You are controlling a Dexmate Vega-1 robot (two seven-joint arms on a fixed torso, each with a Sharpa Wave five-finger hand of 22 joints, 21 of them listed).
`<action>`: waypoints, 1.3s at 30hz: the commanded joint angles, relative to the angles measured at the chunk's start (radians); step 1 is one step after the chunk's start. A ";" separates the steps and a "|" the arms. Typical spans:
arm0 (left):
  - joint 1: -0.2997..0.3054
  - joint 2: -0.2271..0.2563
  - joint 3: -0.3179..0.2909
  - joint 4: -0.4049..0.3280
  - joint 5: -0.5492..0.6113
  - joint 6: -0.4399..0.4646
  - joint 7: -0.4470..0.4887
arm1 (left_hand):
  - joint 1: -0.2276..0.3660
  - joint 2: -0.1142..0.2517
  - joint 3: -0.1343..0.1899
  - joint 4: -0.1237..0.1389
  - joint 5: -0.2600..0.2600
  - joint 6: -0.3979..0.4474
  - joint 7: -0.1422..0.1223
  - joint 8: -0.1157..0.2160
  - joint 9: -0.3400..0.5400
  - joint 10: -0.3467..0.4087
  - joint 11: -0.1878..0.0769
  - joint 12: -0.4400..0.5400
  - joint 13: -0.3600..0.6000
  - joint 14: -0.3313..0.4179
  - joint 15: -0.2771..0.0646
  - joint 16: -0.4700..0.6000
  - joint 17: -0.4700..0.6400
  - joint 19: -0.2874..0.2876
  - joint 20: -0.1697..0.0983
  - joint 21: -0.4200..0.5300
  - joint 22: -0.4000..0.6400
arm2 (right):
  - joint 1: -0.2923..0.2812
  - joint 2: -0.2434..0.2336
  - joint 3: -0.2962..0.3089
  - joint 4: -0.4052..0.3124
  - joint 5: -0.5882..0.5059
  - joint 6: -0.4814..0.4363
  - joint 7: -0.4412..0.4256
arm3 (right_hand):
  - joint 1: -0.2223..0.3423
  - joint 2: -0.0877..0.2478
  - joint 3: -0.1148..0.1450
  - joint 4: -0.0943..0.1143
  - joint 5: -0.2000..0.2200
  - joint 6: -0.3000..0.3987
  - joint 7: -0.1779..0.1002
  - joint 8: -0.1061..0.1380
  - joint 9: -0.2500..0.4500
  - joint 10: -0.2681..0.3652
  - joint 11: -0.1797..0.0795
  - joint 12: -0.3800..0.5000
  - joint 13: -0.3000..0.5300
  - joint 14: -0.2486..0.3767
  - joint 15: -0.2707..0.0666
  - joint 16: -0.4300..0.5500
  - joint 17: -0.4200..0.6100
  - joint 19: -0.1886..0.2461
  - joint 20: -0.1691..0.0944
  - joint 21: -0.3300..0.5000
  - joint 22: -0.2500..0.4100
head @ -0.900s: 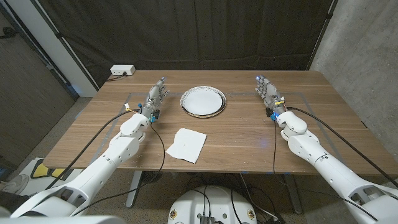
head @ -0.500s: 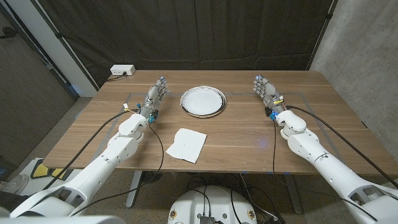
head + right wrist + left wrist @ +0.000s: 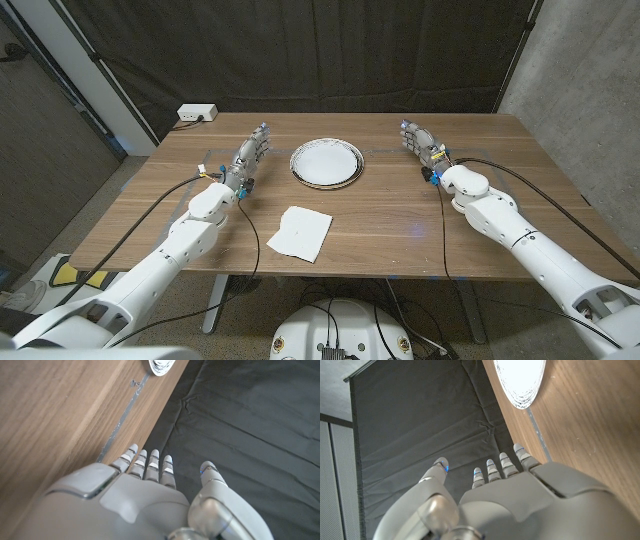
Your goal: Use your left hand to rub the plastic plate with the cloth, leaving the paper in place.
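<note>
A round white plastic plate (image 3: 326,162) with a grey rim sits at the middle back of the wooden table (image 3: 390,220); it also appears in the left wrist view (image 3: 520,380) and, by its edge, in the right wrist view (image 3: 161,366). A white square sheet (image 3: 300,233) lies flat in front of the plate, near the table's front edge; I cannot tell whether it is cloth or paper. My left hand (image 3: 250,155) (image 3: 520,495) is left of the plate, fingers straight and apart, holding nothing. My right hand (image 3: 421,146) (image 3: 145,490) is right of the plate, also holding nothing.
A white power box (image 3: 195,113) sits at the table's back left corner. Thin tape lines (image 3: 478,155) mark the tabletop near both hands. A black curtain (image 3: 320,50) hangs behind the table. Cables run along both forearms.
My right hand has shifted a little toward the plate and the back of the table. My left hand has barely moved. Plate and sheet lie as before.
</note>
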 commanded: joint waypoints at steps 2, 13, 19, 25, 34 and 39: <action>0.012 0.052 0.013 -0.026 0.128 -0.041 0.018 | 0.006 0.004 0.008 -0.003 0.005 0.008 0.000 0.007 0.002 0.010 -0.003 0.006 0.002 0.013 0.003 0.005 0.003 0.003 0.007 0.004 0.002 | 0.072 -0.055 -0.076 -0.106 -0.099 -0.213 -0.042 | 0.013 0.004 0.003 -0.007 0.010 0.012 -0.003 0.004 0.002 0.012 -0.006 0.003 0.002 0.004 -0.001 0.005 0.002 -0.006 0.004 -0.001 0.002; 0.042 0.106 0.000 -0.055 0.234 -0.084 0.023 | 0.007 0.003 0.008 -0.003 0.004 0.018 0.003 0.007 0.002 0.014 -0.001 0.004 0.002 0.014 0.003 0.005 0.003 0.003 0.010 0.005 0.002 | 0.157 -0.074 -0.180 -0.185 -0.201 -0.417 -0.073 | 0.021 0.008 0.007 -0.011 0.012 0.015 -0.007 0.003 0.002 0.015 -0.010 0.003 0.001 0.003 -0.006 0.005 0.001 0.000 0.003 0.001 0.001; 0.065 0.139 -0.017 -0.065 0.268 -0.110 0.007 | 0.007 0.003 0.008 -0.004 0.004 0.025 0.005 0.008 0.002 0.025 0.000 0.007 0.001 0.017 0.003 0.005 0.003 0.003 0.010 0.005 0.002 | 0.208 -0.065 -0.243 -0.207 -0.254 -0.511 -0.081 | 0.027 0.009 0.009 -0.015 0.012 0.017 -0.009 0.003 0.002 0.018 -0.019 0.003 0.001 0.004 -0.012 0.006 0.000 0.003 0.003 0.001 0.000; 0.088 0.172 -0.034 -0.069 0.294 -0.137 -0.014 | 0.007 0.002 0.007 -0.004 0.003 0.039 0.010 0.010 0.002 0.037 0.000 0.009 0.001 0.020 0.003 0.005 0.003 0.004 0.009 0.006 0.002 | 0.266 -0.049 -0.311 -0.217 -0.305 -0.596 -0.075 | 0.032 0.009 0.011 -0.019 0.013 0.021 -0.012 0.003 0.002 0.019 -0.024 0.002 0.001 0.007 -0.016 0.007 -0.001 0.007 0.001 0.003 -0.001; 0.125 0.232 -0.067 -0.076 0.351 -0.195 -0.043 | 0.007 0.001 0.007 -0.004 0.002 0.057 0.017 0.013 0.002 0.045 0.004 0.009 0.001 0.022 0.001 0.005 0.003 0.004 0.008 0.007 0.002 | 0.364 -0.004 -0.424 -0.197 -0.388 -0.712 -0.066 | 0.042 0.013 0.016 -0.025 0.014 0.023 -0.017 0.002 0.002 0.026 -0.033 0.004 0.001 0.011 -0.028 0.008 -0.002 0.015 -0.003 0.004 -0.002; 0.137 0.257 -0.082 -0.077 0.373 -0.218 -0.066 | 0.008 0.001 0.007 -0.004 0.002 0.072 0.017 0.015 0.002 0.056 0.002 0.011 0.001 0.024 0.002 0.005 0.003 0.003 0.009 0.007 0.002 | 0.402 0.019 -0.472 -0.185 -0.420 -0.755 -0.063 | 0.048 0.017 0.020 -0.028 0.015 0.026 -0.021 0.003 0.002 0.032 -0.038 0.005 0.001 0.016 -0.034 0.009 -0.002 0.020 -0.006 0.006 -0.003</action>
